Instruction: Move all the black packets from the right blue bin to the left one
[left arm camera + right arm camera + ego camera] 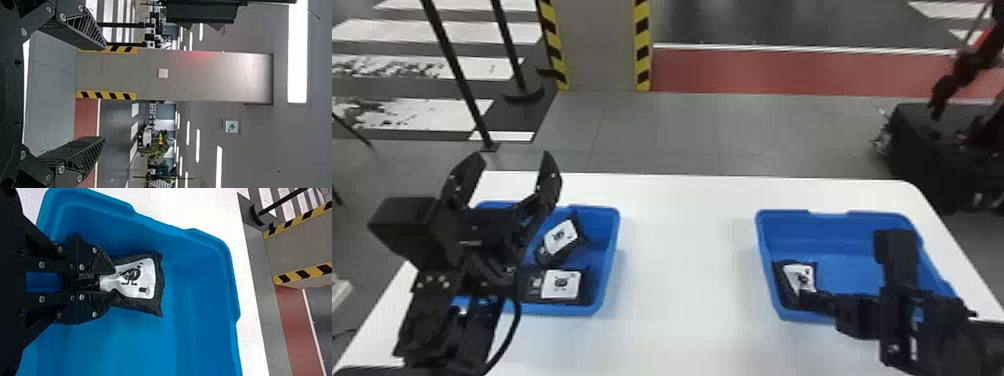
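My right gripper [802, 300] is down inside the right blue bin [847, 220], at its left side. In the right wrist view the gripper [113, 283] is shut on a black packet [156, 284] with a white label, pinching its near end. That packet [784, 290] lies along the bin's left wall. My left gripper [508, 165] stands open above the left blue bin [612, 240]; in the left wrist view the gripper [103, 92] has nothing between its fingers. Beneath it, the left bin holds an upper packet [562, 236] lying tilted and a lower packet [561, 284] lying flat.
Both bins stand on a white table [682, 250], a wide stretch of its top between them. Beyond the far edge are a striped pillar [602, 45], black stand poles [457, 75] and, at the right, a dark case [922, 150] on the floor.
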You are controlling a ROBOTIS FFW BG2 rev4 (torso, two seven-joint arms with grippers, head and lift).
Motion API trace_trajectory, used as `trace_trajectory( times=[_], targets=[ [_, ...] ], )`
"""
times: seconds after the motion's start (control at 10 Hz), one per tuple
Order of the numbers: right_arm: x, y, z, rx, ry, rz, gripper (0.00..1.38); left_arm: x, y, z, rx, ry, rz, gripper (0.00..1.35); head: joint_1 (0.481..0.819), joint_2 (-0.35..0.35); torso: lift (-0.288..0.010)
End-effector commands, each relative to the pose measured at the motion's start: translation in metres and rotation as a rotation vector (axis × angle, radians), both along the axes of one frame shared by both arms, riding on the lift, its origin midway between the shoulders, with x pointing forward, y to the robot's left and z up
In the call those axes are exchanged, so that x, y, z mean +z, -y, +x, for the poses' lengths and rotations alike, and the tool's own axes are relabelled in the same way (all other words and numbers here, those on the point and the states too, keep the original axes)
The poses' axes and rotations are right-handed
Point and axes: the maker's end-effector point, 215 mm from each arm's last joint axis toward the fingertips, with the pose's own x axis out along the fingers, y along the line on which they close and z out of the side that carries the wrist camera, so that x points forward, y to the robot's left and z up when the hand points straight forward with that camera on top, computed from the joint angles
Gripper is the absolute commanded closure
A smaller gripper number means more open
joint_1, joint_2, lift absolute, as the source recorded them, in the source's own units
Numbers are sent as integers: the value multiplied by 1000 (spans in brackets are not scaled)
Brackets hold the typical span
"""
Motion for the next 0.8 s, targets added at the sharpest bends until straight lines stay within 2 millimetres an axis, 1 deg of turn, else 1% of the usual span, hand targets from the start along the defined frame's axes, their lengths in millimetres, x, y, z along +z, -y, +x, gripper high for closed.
trace_trajectory(
  times=[0.0, 0.1, 0.2, 0.3, 0.4, 0.5, 0.6, 0.7],
  targets=[
    [15, 4, -2, -7, 43, -20, 1196, -1, 1, -1, 0, -3, 2, 228, 695, 13, -110],
    [24, 8, -4, -18, 71, -37, 1196, -3, 0, -1, 2, -6, 11, 228, 695, 11, -110],
    [43, 9, -8, -25, 122, -67, 1194, -2, 0, -2, 1, -1, 8, 228, 695, 5, -110],
    [78, 13, -7, -45, 226, -110, 1194, 0, 1, -3, -2, 7, -5, 228, 695, 0, -110],
    [124, 21, 3, -67, 385, -162, 1194, 1, 2, -2, -7, 9, -30, 228, 695, -6, -110],
    [160, 19, 21, -60, 535, -168, 1194, 0, 6, -2, -24, 7, -73, 228, 695, -9, -110],
    [183, 7, 45, 3, 665, -119, 1194, -1, 20, -3, -71, -7, -153, 228, 695, -14, -110],
    [198, -14, 67, 118, 740, -66, 1194, -13, 47, -1, -164, -81, -264, 229, 695, -10, -110]
  ],
)
